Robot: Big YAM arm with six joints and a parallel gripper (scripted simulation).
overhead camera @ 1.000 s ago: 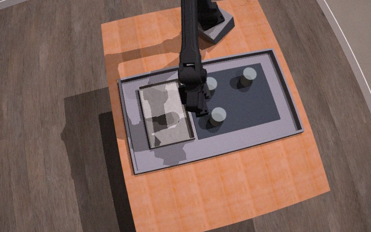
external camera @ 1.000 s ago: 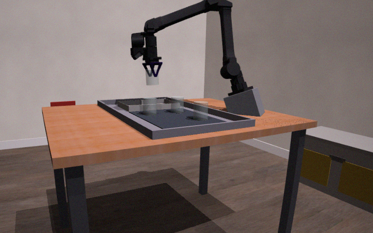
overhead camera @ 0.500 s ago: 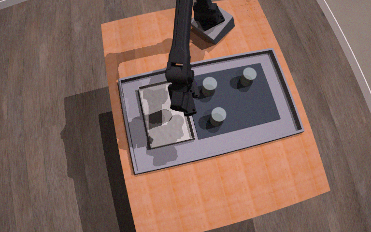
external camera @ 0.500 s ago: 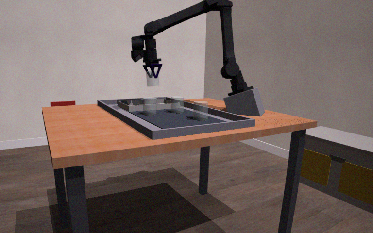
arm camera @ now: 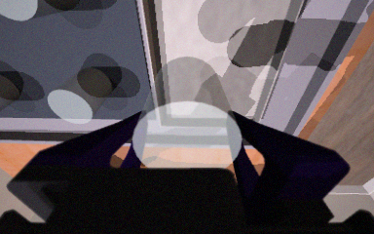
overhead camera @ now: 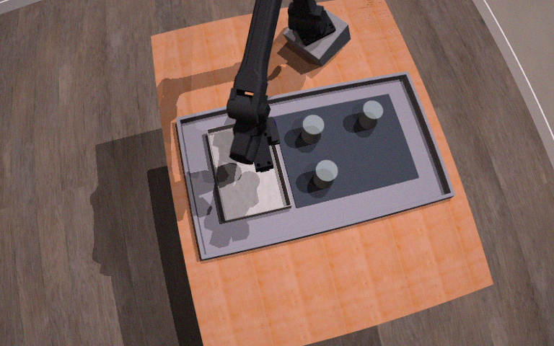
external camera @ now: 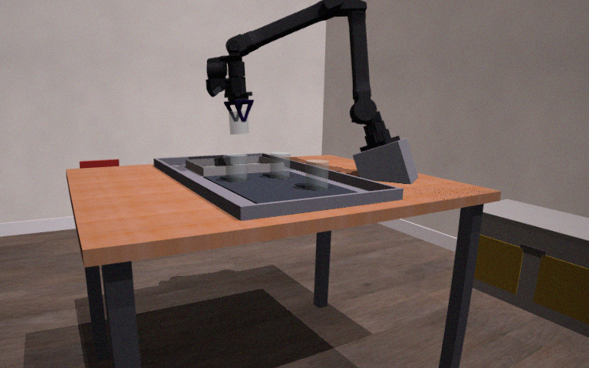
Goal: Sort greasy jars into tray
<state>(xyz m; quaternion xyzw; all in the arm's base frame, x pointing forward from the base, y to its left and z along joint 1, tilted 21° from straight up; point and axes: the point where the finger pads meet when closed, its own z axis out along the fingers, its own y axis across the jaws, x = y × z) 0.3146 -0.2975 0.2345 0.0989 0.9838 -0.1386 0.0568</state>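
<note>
Held jar [external camera: 239, 124] [arm camera: 187, 134]: upright, long axis near vertical, clamped in the gripper [external camera: 238, 116] [arm camera: 187, 117], upper centre-left of the exterior frame, raised above the tray [overhead camera: 226, 220] [external camera: 202, 169] [arm camera: 168, 109]. Three jars stand upright on the mat [overhead camera: 355, 158] [external camera: 282, 186] [arm camera: 29, 49], right of centre in the top view; tray rim between mat and tray floor. Glass clear, pale, cylindrical.
</note>
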